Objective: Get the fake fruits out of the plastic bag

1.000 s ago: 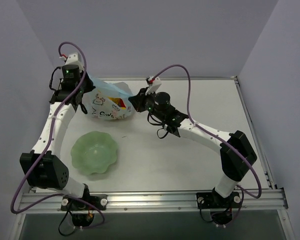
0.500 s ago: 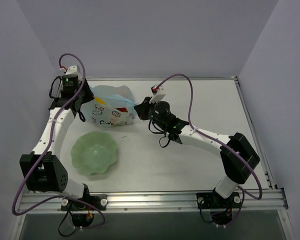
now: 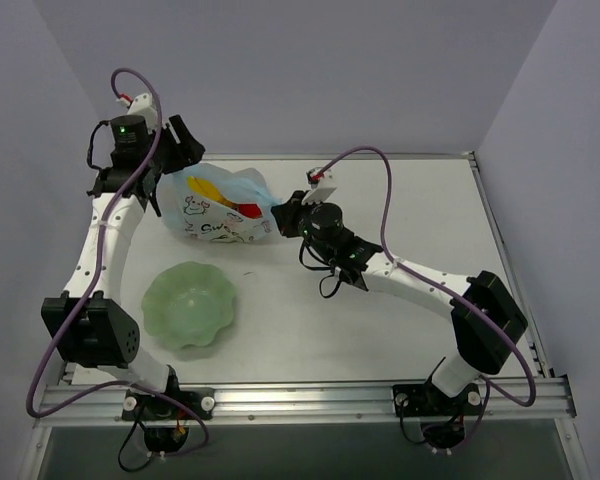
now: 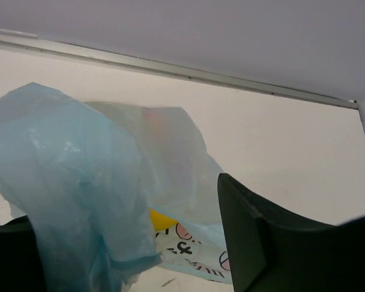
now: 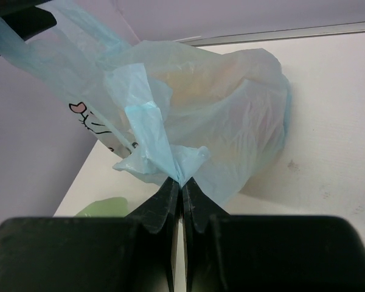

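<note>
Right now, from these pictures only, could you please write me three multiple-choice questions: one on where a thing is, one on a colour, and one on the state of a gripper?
1. The green bowl is:
A. inside the plastic bag
B. on the table, apart from the plastic bag
C. lifted by a gripper

2. The plastic bag is mainly:
A. light blue
B. black
C. orange

3. The right gripper is:
A. open above the green bowl
B. shut on nothing
C. shut on the plastic bag

Answers:
1 B, since the top view shows bare table between bowl and bag.
2 A, since both wrist views show pale blue film.
3 C, since the right wrist view shows its jaws closed on a bunched fold of the bag.
</note>
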`<action>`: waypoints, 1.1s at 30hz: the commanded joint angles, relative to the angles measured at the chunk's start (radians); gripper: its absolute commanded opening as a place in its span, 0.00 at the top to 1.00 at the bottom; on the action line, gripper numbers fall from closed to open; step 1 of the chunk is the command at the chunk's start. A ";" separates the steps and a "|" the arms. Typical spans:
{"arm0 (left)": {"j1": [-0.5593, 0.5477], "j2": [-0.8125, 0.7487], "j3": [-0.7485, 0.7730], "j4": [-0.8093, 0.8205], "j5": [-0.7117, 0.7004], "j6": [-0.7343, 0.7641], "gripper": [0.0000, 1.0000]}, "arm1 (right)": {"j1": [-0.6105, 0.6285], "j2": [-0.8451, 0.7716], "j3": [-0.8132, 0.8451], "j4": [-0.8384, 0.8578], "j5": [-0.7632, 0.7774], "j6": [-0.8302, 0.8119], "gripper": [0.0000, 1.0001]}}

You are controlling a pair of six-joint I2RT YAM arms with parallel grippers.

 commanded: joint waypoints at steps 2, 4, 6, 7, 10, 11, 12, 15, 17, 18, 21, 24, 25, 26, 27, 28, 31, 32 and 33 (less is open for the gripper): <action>0.011 -0.110 -0.144 0.005 0.014 0.012 0.41 | 0.048 -0.036 -0.018 0.049 0.063 0.018 1.00; 0.013 -0.167 -0.212 0.021 -0.035 0.012 0.56 | 0.052 -0.030 -0.019 0.040 0.076 0.026 1.00; 0.014 -0.227 -0.298 0.037 -0.093 0.009 0.76 | 0.057 -0.033 -0.018 0.027 0.092 0.026 1.00; 0.013 -0.239 -0.314 0.019 -0.121 0.009 0.81 | 0.057 -0.039 -0.016 0.021 0.100 0.023 1.00; 0.014 -0.291 -0.361 0.012 -0.173 -0.001 0.90 | 0.059 -0.056 -0.013 0.004 0.117 -0.003 1.00; 0.014 -0.314 -0.373 0.015 -0.178 -0.002 0.90 | 0.059 -0.060 -0.007 -0.018 0.114 -0.020 0.98; 0.014 -0.325 -0.395 0.017 -0.181 -0.004 0.90 | 0.060 -0.063 0.005 -0.038 0.113 -0.040 0.95; 0.014 -0.348 -0.425 0.018 -0.185 0.001 0.97 | 0.059 -0.076 0.065 -0.144 0.081 -0.135 0.73; 0.014 -0.354 -0.442 0.024 -0.190 0.002 0.98 | 0.059 -0.071 0.137 -0.260 0.034 -0.234 0.42; 0.014 -0.354 -0.446 0.026 -0.191 0.004 0.97 | 0.059 -0.067 0.168 -0.307 0.010 -0.267 0.33; 0.014 -0.341 -0.456 0.026 -0.193 0.006 0.98 | 0.059 -0.041 0.275 -0.425 -0.074 -0.365 0.07; 0.014 -0.318 -0.452 0.031 -0.201 0.012 0.98 | 0.059 -0.002 0.364 -0.459 -0.172 -0.408 0.00; 0.014 -0.308 -0.449 0.040 -0.205 0.021 0.98 | 0.059 0.033 0.387 -0.462 -0.206 -0.414 0.00; 0.014 -0.284 -0.432 0.040 -0.213 0.025 0.98 | 0.059 0.057 0.412 -0.468 -0.211 -0.417 0.00; 0.013 -0.270 -0.423 0.038 -0.216 0.029 0.98 | 0.059 0.082 0.462 -0.473 -0.214 -0.422 0.00; 0.014 -0.256 -0.413 0.041 -0.214 0.035 0.97 | 0.057 0.143 0.487 -0.480 -0.220 -0.430 0.00; 0.046 -0.199 -0.390 0.063 -0.210 0.045 0.98 | 0.049 0.252 0.564 -0.491 -0.236 -0.424 0.03; 0.050 -0.174 -0.389 0.077 -0.207 0.050 0.98 | 0.046 0.274 0.582 -0.491 -0.242 -0.420 0.07; 0.059 -0.157 -0.387 0.104 -0.187 0.055 0.98 | 0.039 0.310 0.597 -0.490 -0.243 -0.422 0.13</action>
